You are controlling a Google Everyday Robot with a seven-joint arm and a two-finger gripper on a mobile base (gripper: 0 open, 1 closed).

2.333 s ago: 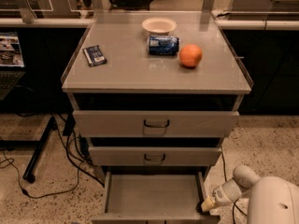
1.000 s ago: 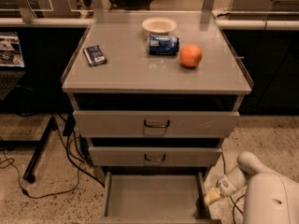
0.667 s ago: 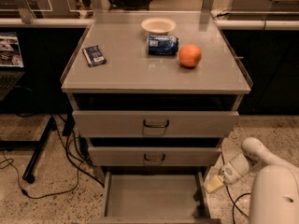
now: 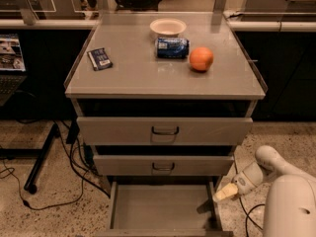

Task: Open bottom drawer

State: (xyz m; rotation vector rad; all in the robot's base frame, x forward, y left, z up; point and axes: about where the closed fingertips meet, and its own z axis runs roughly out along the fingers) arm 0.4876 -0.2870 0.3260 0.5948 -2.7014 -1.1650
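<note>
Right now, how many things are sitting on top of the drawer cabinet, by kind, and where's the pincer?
Bowl: 1
Can: 1
Orange: 1
Packet: 1
Total: 4
The pincer hangs low at the right of the open bottom drawer.

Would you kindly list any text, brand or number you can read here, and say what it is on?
On the blue can: print too blurred to read.
On the dark packet: a pale label, unreadable.
On the open bottom drawer and the claw beside its right side: no text.
</note>
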